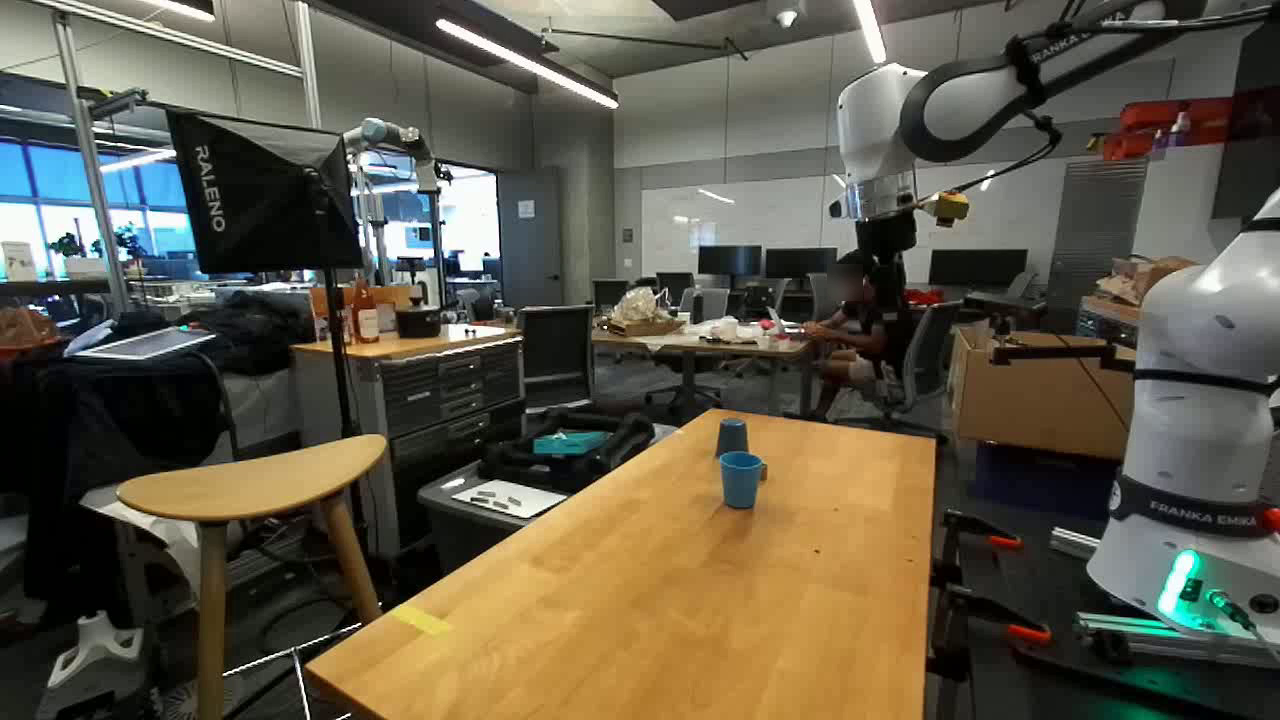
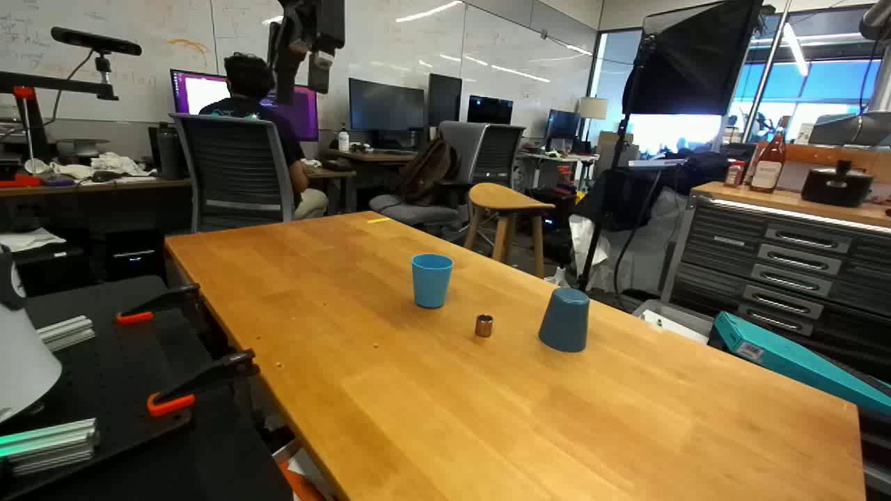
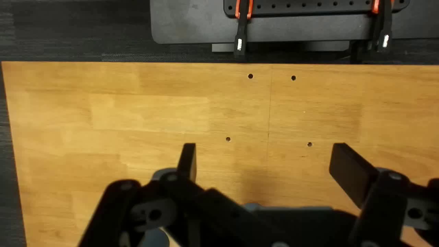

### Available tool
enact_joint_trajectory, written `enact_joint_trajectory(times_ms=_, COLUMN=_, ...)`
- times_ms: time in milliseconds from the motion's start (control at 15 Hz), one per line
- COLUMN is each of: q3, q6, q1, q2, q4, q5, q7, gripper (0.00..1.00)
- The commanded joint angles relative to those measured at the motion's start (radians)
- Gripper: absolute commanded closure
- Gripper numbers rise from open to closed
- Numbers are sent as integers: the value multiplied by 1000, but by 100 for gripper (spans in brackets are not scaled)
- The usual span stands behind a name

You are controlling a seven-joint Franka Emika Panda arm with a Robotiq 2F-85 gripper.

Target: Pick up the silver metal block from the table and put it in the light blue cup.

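The light blue cup [image 1: 741, 482] stands upright on the wooden table; it also shows in an exterior view [image 2: 431, 284]. The small silver metal block [image 2: 484, 325] stands on the table between that cup and a darker cup; in an exterior view it is mostly hidden behind the light blue cup [image 1: 765, 470]. My gripper [image 3: 267, 159] is open and empty, high above the table; it also shows at the top of an exterior view [image 2: 303, 66]. In the wrist view the block is not visible, and a blue edge [image 3: 252, 206] peeks out above the gripper body.
A darker blue cup [image 2: 564, 320] stands upside down near the block, also seen in the wrist view [image 3: 156, 239]. The wooden table [image 2: 418, 417] has several small holes. Clamps with orange grips [image 2: 170, 403] sit beside the table on the robot's side.
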Motion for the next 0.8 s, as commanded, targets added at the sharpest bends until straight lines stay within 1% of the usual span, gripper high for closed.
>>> enact_joint_trajectory(times_ms=0, q3=-9, q6=-2, q1=10, q2=0, q4=3, q5=-4, q7=5, gripper=0)
enact_joint_trajectory(times_ms=333, q3=-9, q6=-2, q1=10, q2=-2, q4=8, q5=-4, q7=5, gripper=0)
enact_joint_trajectory(times_ms=400, q3=-6, q6=72, q1=-1, q2=25, q4=10, q5=15, q7=70, gripper=0)
enact_joint_trajectory(times_ms=467, q3=-16, q6=150, q1=-14, q2=88, q4=37, q5=33, q7=115, gripper=0)
enact_joint_trajectory(times_ms=733, q3=-52, q6=398, q1=-66, q2=288, q4=125, q5=44, q7=220, gripper=0)
